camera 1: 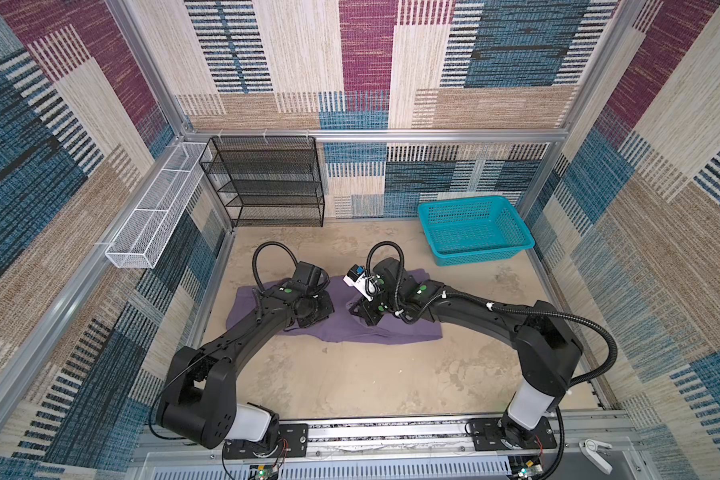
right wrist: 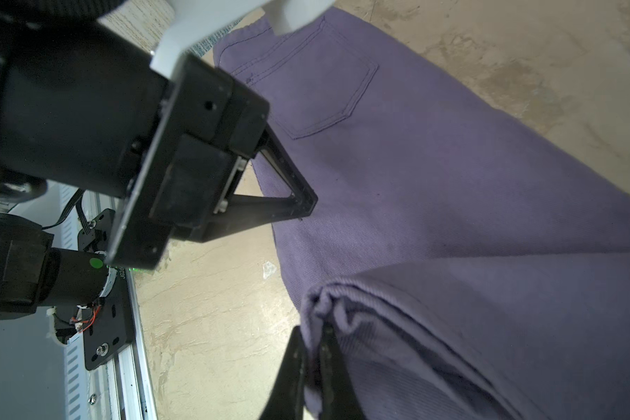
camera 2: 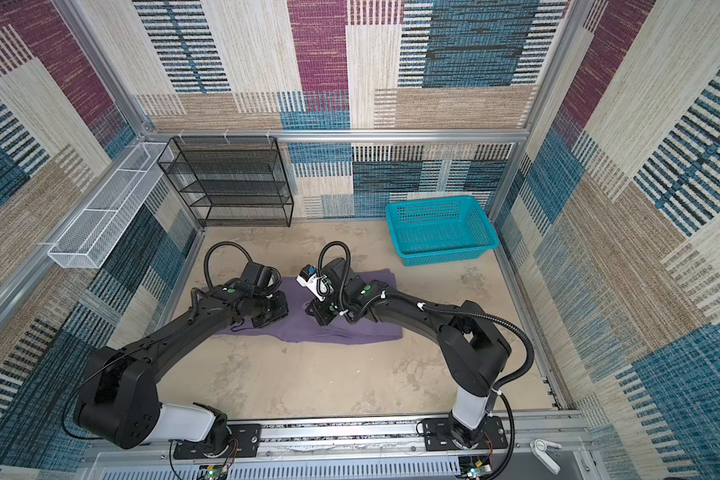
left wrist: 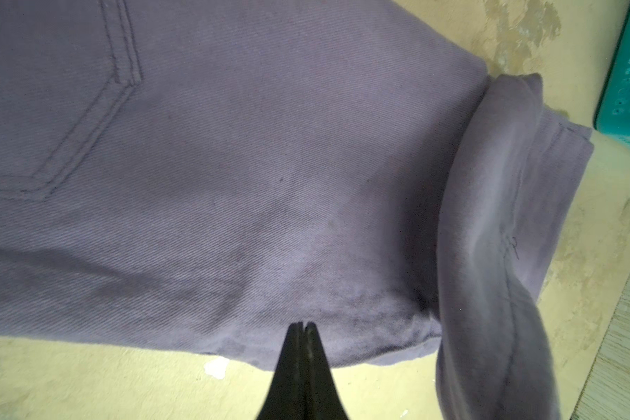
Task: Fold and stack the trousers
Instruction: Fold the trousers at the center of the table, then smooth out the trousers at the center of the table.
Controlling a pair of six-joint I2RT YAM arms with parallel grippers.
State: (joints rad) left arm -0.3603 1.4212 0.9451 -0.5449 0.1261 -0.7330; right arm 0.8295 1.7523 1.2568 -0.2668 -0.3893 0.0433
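Muted purple soft cloth trousers lie across the middle of the beige worktop.
The right gripper pinches a folded cloth edge. The left gripper is clenched by the trousers' front edge, and bare worktop runs along the front.

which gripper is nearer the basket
Right. The right gripper grips the trousers on the side toward the basket; the left gripper is over them too, farther from it.
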